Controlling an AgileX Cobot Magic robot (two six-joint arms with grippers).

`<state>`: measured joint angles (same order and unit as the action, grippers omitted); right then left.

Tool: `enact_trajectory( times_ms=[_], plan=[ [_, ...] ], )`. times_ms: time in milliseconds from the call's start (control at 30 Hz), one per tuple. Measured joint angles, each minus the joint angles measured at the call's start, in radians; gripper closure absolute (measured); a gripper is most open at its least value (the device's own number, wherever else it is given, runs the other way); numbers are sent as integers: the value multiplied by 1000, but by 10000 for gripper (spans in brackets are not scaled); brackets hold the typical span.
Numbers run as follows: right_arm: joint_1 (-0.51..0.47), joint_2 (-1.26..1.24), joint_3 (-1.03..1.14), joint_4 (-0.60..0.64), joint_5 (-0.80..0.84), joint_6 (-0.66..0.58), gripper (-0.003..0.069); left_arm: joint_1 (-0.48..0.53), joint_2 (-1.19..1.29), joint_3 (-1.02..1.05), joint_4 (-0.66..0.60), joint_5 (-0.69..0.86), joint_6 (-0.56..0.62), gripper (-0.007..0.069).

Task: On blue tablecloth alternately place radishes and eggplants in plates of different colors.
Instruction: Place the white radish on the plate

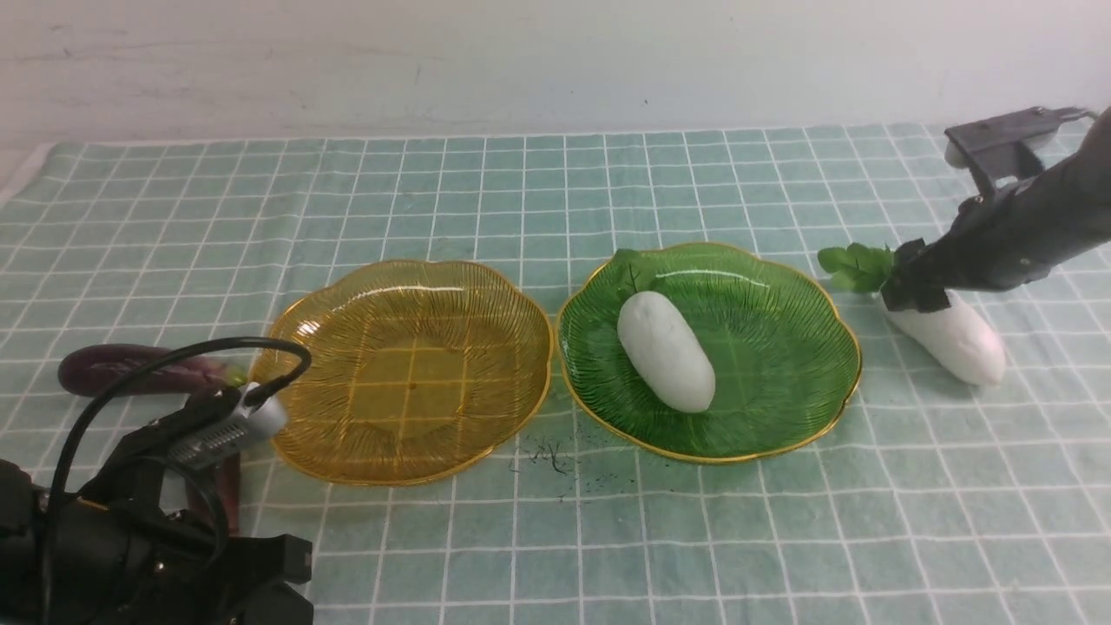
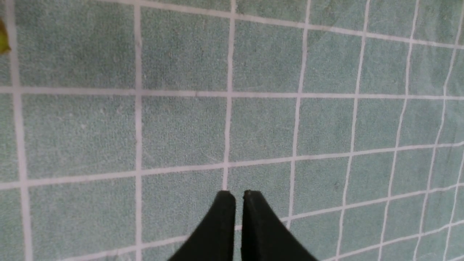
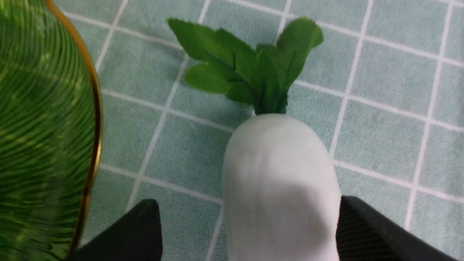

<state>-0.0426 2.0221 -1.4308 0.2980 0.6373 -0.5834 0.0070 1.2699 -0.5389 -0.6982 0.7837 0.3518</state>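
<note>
A gridded blue tablecloth [image 1: 555, 174] covers the table, where the amber plate [image 1: 408, 365] lies empty beside the green plate [image 1: 781, 347], which holds one radish [image 1: 666, 350]. With no eggplant plated yet, taking a second radish now may break the alternating order. The grip point sits toward the leafy end rather than mid-body, so the smooth root could pivot or slip on lifting. The right arm slants down from the right edge over the loose radish [image 1: 950, 338] on the cloth just beside the green plate. Its end effector [image 1: 913, 291] stands wide astride the root, one finger [image 3: 362, 232] against the white skin and the other [image 3: 145, 228] apart, nothing gripped. The left end effector [image 2: 239, 197], pinched together and empty, hovers over bare cloth near the eggplants [image 1: 130, 369], one half hidden behind the arm
</note>
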Motion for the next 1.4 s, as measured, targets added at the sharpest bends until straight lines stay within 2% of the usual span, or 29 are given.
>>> enact_trajectory(
  times_ms=[167,300,433,533,667,833,967,1067,1167,1400],
  plan=[
    [-1,50,-7,-73,-15,0,88,0,0,0,1,0,0,611],
    [-1,69,-6,-84,3,0,92,0,0,0,1,0,0,611],
    [-1,69,-21,-81,37,27,134,0,0,0,1,0,0,611],
    [-1,62,-76,-26,99,124,184,0,0,0,1,0,0,611],
    [-1,34,-184,47,211,198,184,0,0,0,1,0,0,611],
    [-1,13,-311,164,387,229,184,0,0,0,1,0,0,611],
    [7,11,-345,342,542,232,184,0,0,0,1,-2,0,611],
    [31,18,-345,385,575,232,184,0,0,0,1,-4,0,611],
    [98,44,-345,359,583,234,184,0,0,0,1,-12,0,611],
    [227,138,-345,65,570,381,175,0,0,0,1,-31,0,611]
  ],
)
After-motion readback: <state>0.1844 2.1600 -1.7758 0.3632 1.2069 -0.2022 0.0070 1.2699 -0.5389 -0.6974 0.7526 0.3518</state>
